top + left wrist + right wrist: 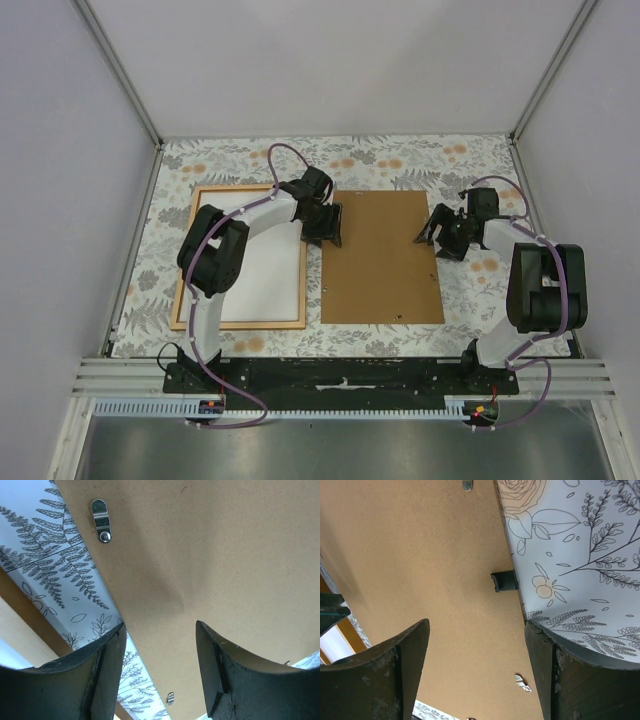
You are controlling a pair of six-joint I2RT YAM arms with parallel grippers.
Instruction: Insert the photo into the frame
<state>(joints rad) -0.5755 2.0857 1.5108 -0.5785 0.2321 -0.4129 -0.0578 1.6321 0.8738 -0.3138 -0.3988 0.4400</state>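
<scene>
Hiding part of the photo (270, 285) and frame (240, 325) beside it, my left end effector (322, 222) gapes empty; my right end effector (440, 232) too, over a flowery bench (420, 155).

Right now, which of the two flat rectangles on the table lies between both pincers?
The solid brown board, right of the frame; the frame has a light wooden border around a white sheet.

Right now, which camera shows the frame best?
Top external: the frame's whole outline shows, though the left arm crosses part of it. Left wrist catches only a strip of wood at lower left; right wrist, a sliver at its left edge.
</scene>
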